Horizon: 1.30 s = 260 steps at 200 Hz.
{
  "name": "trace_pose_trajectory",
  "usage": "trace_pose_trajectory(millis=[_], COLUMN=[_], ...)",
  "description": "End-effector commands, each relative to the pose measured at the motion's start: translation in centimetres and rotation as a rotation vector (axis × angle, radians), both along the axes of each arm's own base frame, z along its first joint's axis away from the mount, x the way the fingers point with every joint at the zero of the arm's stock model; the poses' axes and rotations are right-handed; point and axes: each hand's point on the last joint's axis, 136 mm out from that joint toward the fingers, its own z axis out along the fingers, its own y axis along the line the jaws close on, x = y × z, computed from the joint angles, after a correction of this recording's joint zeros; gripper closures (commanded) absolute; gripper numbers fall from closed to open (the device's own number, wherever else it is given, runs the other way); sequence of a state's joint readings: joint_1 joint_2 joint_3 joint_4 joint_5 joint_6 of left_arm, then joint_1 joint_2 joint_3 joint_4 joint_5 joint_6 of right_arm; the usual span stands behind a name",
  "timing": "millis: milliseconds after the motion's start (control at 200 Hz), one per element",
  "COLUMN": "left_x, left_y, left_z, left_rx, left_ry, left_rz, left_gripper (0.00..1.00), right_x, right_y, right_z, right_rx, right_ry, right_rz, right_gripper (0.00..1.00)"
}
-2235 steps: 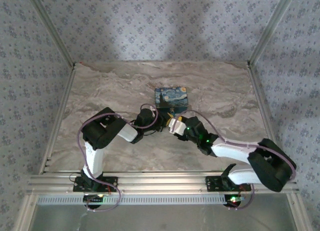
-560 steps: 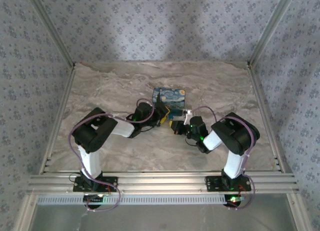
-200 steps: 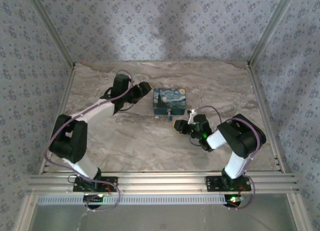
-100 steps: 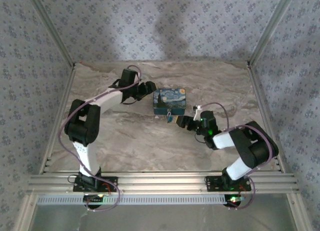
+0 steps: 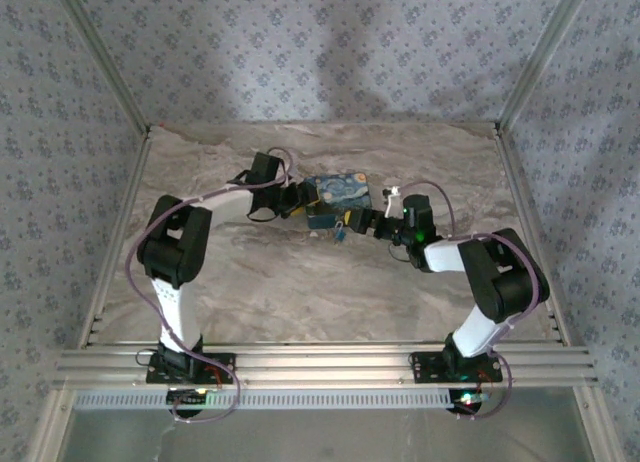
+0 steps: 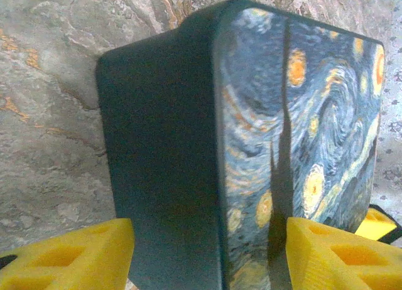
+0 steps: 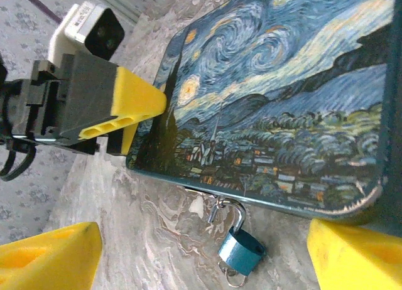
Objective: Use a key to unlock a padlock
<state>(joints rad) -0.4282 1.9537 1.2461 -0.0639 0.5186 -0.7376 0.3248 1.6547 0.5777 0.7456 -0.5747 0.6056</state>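
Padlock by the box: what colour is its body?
The padlock is metallic blue, and it shows best in the right wrist view, at the box's edge.

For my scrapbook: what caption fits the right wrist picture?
A small padlock hooked to the starry blue box on the marble table.

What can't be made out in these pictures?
- Padlock, top view: too small to tell whether it is open.
- Key: the right wrist view shows a small metal ring under the padlock; whether a key is on it is unclear.
- Left fingers, left wrist view: the bottom edge cuts them; whether they press the box is unclear.
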Motion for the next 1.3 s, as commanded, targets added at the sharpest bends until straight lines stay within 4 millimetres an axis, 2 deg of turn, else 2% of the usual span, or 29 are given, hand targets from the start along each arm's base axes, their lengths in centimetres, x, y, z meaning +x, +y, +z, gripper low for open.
trace_pose_trajectory(millis=[0, 335, 415, 590, 729, 874, 979, 1129, 1294], left_x=[-2.7, -6.8, -7.2, -6.4, -5.3, -4.6, -4.2, -3.2, -2.5], left_y=[1.0, 2.9, 3.4, 4.2, 4.4, 2.8, 0.8, -1.7, -3.5], left_z=[-1.2, -1.8, -1.5, 0.7, 4.0, 7.6, 9.1, 9.5, 8.4], left_rx=[0.050, 0.057, 0.063, 0.049, 0.044, 0.013, -0.005, -0.033, -0.039], left_ry=[0.047, 0.068, 0.064, 0.009, -0.066, -0.135, -0.153, -0.149, -0.124], left_rz=[0.000, 0.043, 0.056, 0.087, 0.099, 0.063, 0.011, -0.039, -0.072], left_gripper=[0.38, 0.38, 0.37, 0.35, 0.35, 0.35, 0.35, 0.36, 0.36], right_x=[0.6, 1.8, 2.0, 0.9, -0.3, -0.9, -0.7, -0.3, -0.3], right_y=[0.5, 2.3, 2.0, 0.4, -0.3, 0.7, 1.8, 3.1, 3.8], right_z=[0.4, 1.2, 1.3, 0.8, 0.4, 0.0, -0.2, -0.7, -1.6], right_rx=[-0.034, 0.022, 0.027, 0.016, 0.023, 0.031, 0.037, 0.041, 0.055], right_ry=[-0.038, -0.089, -0.090, -0.081, -0.070, -0.058, -0.051, -0.044, -0.030], right_rz=[0.064, 0.170, 0.154, 0.137, 0.162, 0.211, 0.248, 0.278, 0.313], right_gripper=[0.13, 0.13, 0.14, 0.16, 0.19, 0.21, 0.23, 0.24, 0.26])
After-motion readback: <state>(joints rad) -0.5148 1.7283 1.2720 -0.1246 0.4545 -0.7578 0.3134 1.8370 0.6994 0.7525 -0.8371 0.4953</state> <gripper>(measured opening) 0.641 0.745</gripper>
